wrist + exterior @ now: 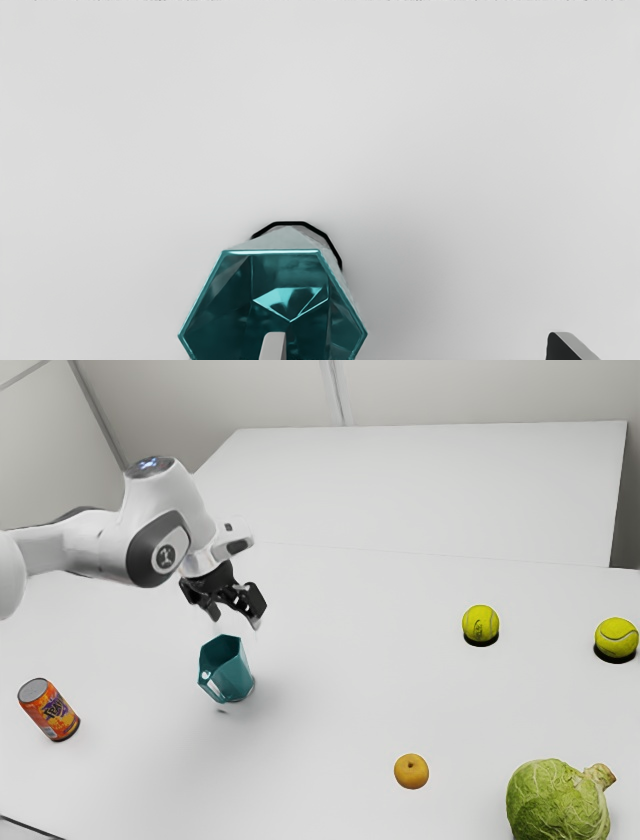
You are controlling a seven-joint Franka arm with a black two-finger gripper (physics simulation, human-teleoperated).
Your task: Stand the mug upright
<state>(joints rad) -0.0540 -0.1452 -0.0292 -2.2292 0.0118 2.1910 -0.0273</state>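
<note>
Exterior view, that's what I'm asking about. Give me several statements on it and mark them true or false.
1. The black two-finger claw is open, near the teal faceted mug. True.
2. The mug's opening faces down onto the table. False: it faces up.
3. The orange metal drink can is closer to the exterior view's left than the mug. True.
4. The can touches the mug. False: there is a gap between them.
5. Two fuzzy yellow-green tennis balls are toward the exterior view's right. True.
6. The tennis balls touch each other. False: they rest apart.
</note>
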